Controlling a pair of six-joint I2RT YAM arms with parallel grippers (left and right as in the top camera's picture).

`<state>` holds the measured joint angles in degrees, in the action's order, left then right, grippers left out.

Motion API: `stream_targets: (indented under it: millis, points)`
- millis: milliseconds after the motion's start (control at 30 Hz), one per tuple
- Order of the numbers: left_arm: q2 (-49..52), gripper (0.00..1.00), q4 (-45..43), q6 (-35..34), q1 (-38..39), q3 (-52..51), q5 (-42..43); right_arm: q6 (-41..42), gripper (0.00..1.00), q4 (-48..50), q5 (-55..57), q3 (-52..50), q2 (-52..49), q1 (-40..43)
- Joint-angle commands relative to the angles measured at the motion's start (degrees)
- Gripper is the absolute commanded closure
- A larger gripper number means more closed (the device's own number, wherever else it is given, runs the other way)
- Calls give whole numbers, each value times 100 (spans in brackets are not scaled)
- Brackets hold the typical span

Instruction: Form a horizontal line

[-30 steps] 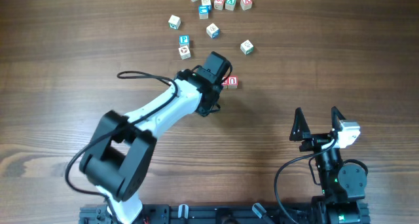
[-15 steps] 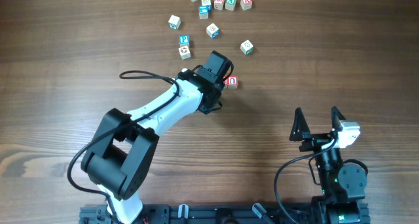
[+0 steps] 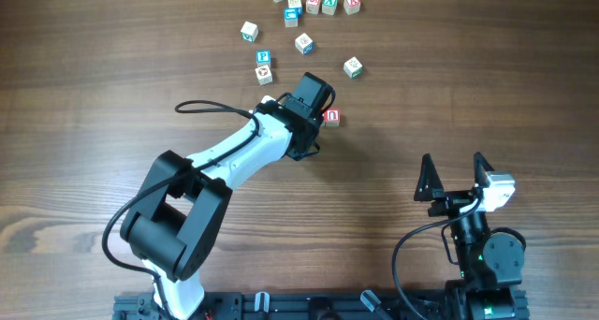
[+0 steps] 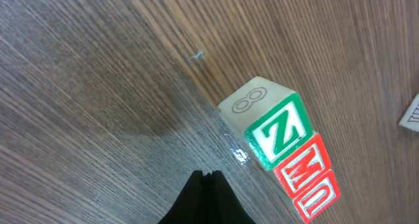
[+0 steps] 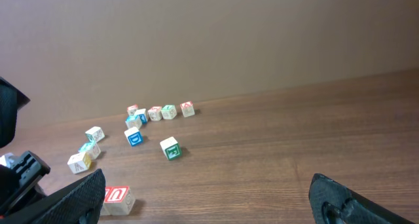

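A wooden tabletop [image 3: 468,58] holds two robot arms. The left arm reaches out toward the middle, and its wrist camera looks down on three pale letter cubes touching side to side in a straight row. First is the N cube [image 4: 278,135] with its green letter on top, then the M cube [image 4: 302,171] in red. Last is the arch cube [image 4: 319,196], whose red letter reads like a U or an upside-down U. The side face of the N cube bears an outlined figure 8. The left hand [image 4: 204,178] has its fingers pressed together and grips nothing; its tip is near the N cube but apart from it. From above, the arm hides all but the arch cube, so I cannot tell whether the row runs truly level. The line looks all but made. The step appears to be a last nudge or check, and the next move calls for backing off without knocking the row. The right hand [image 3: 452,157] rests near its base, fingers spread wide, empty. Loose cubes [image 3: 313,4] lie further off, among them a P cube [image 3: 263,57] lettered in blue.
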<state>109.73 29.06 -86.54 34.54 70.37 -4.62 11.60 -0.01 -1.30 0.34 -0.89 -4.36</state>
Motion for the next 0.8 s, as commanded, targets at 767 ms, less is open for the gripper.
stream_targets:
  millis: [767]
  points:
    - [280,95,-278,-96,-107,-42,70,-98,0,20,-72,-4,70,-28]
